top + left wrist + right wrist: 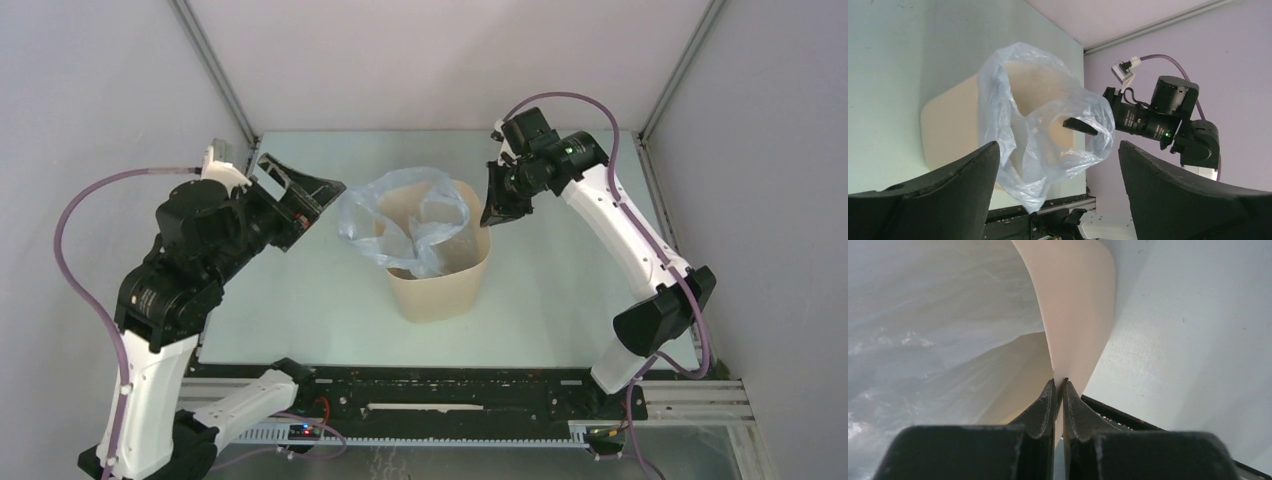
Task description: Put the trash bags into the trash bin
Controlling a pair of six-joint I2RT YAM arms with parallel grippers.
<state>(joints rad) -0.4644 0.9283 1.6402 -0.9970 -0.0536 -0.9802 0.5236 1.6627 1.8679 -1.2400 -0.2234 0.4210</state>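
Note:
The beige trash bin [440,290] stands upright mid-table. The pale-blue translucent trash bag [360,225] sits partly inside it, bulging above the rim and hanging over the far-left side. My left gripper [310,205] is open and empty, just left of the bag; in the left wrist view its jaws [1059,150] frame the bag [1048,140] and bin [948,125]. My right gripper [495,212] is at the bin's right rim. In the right wrist view it [1059,382] is shut on the bin's thin wall [1073,315], with the bag [923,315] inside to the left.
The pale green table top [560,290] lies around the bin. A black rail [450,395] runs along the near edge. Grey enclosure walls with metal corner posts [215,70] stand at the back and sides.

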